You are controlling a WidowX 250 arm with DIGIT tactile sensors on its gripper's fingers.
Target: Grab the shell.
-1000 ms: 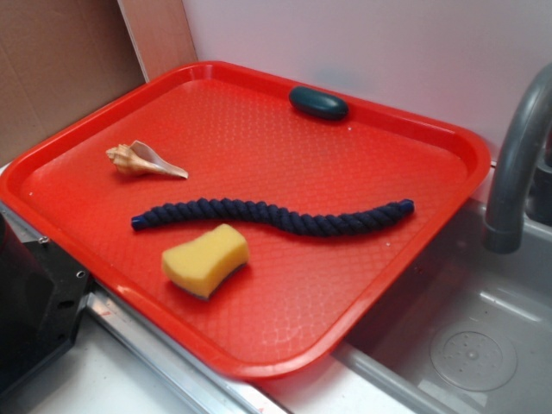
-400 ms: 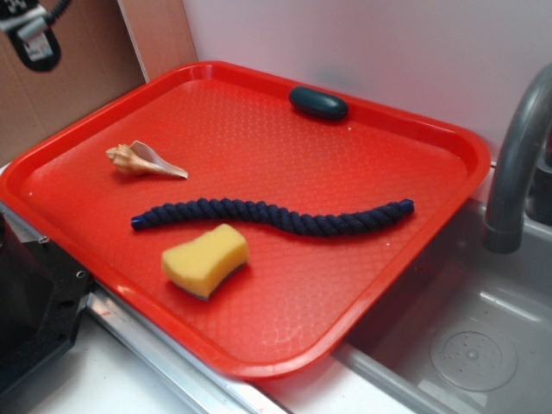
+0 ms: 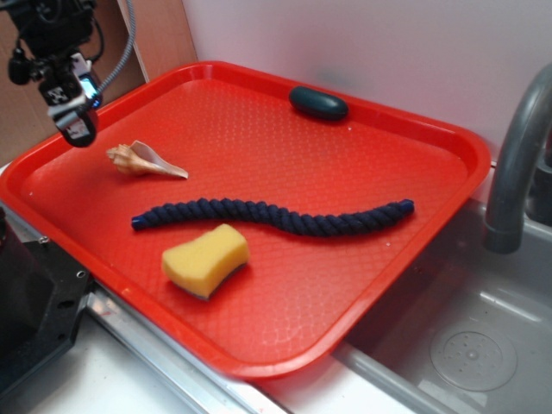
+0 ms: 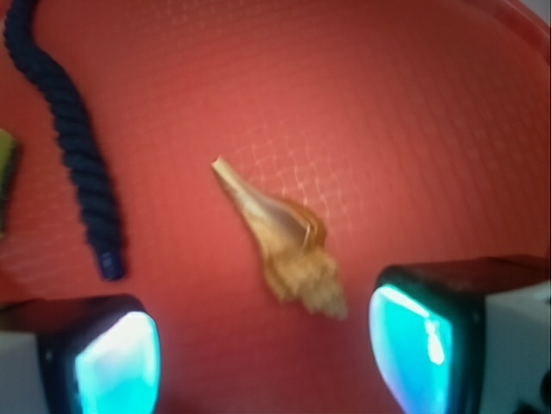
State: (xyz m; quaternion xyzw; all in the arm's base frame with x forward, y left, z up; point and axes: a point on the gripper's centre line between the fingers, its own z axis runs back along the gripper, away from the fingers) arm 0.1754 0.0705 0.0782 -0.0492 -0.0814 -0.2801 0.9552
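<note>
Red tray (image 3: 345, 259) fills most of the exterior view, textured surface, raised rim, sitting beside a grey sink (image 3: 466, 336) with a grey faucet (image 3: 517, 164) at right. White wall behind, brown cardboard at upper left.

Dark navy rope (image 3: 276, 216) lies in a wavy line across the tray middle; in the wrist view the rope (image 4: 78, 147) runs down the left side, its end near the left finger.

Yellow sponge (image 3: 205, 260) sits just in front of the rope, near the tray's front edge. Dark green oval object (image 3: 318, 103) rests at the far rim.

Gripper (image 3: 73, 116) hangs above the tray's left corner, up and left of the shell, not touching it. In the wrist view the gripper (image 4: 263, 354) is spread wide, 2 fingers with glowing cyan pads (image 4: 116, 362) at the bottom corners, nothing between them gripped.

Shell (image 3: 144, 160), beige-tan, lies flat on the left part of the tray, well apart from the sponge, behind the rope's left end. Knobbly end points left, thin tip points right. In the wrist view the shell (image 4: 280, 241) sits just ahead of the open fingers, knobbly end closest to the right pad, view slightly blurred.
</note>
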